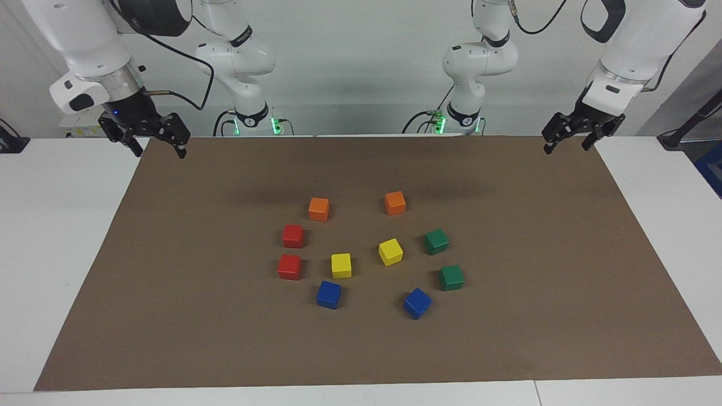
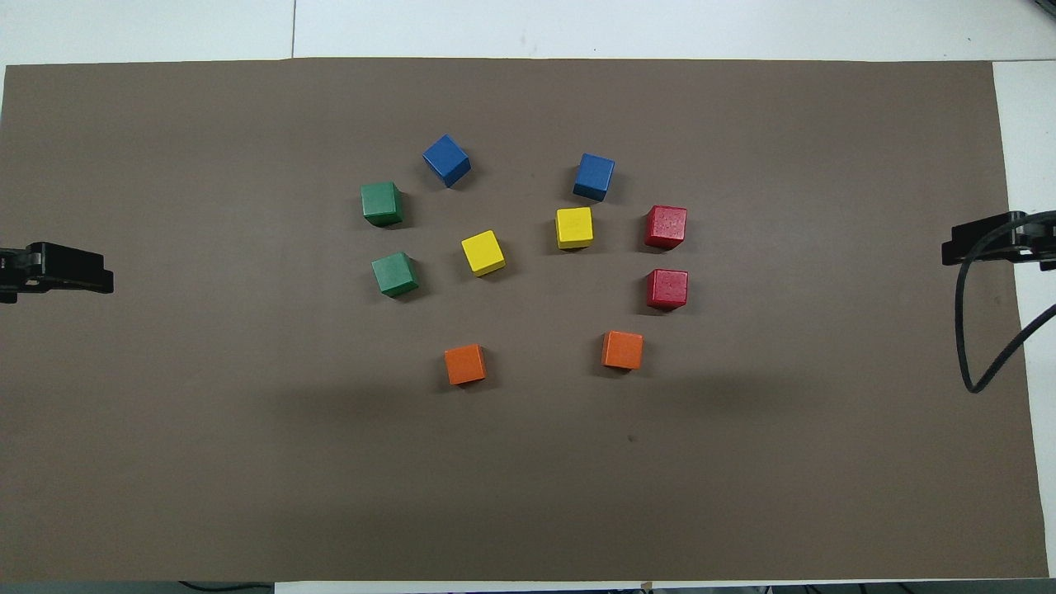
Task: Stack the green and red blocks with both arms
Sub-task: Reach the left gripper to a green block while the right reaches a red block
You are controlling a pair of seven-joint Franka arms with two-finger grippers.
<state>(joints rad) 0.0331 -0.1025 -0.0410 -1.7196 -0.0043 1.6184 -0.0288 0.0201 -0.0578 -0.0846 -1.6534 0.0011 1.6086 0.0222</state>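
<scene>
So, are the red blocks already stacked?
No. Both red blocks sit apart on the brown mat, nothing on top.

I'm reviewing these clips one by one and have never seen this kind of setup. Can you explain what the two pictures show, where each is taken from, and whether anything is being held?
These are two white robot arms at a table covered by a brown mat. One picture looks at the robots from across the table; the other looks down from above their own end, so the sides are swapped.

Each arm ends in a black two-finger pincer. The left pincer and the right pincer both hang open and empty over the mat's ends, waiting.

Ten small cubes sit apart in a loose ring, none stacked: two red blocks toward the right arm's end, two green blocks toward the left arm's, plus two orange cubes, two yellow cubes and two blue cubes.
</scene>
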